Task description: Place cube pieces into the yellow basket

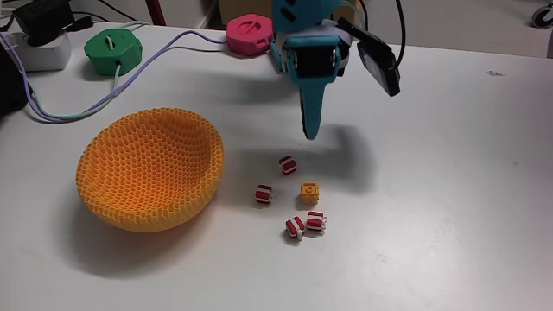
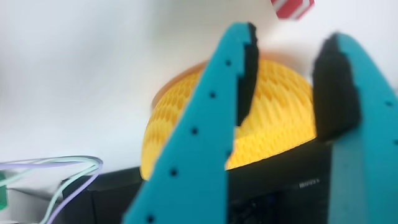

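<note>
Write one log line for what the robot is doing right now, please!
phase: approach | end effector: open, empty, above table | cube pieces: five on table, right of yellow basket in fixed view | basket: no pieces visible inside

Plastic-looking honeycomb-lattice yellow basket [image 1: 147, 168], smooth matt white table [image 1: 449, 190], matt teal fingers [image 1: 311, 108]

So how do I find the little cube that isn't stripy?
In the fixed view, start at the big yellow basket on the white table. Look just to its right, where five tiny cubes sit in a loose cluster below the teal gripper. The yellow-orange cube is on the right side of that cluster, and it is the only one that is plain yellow-orange; the others are red-and-white striped.
</note>
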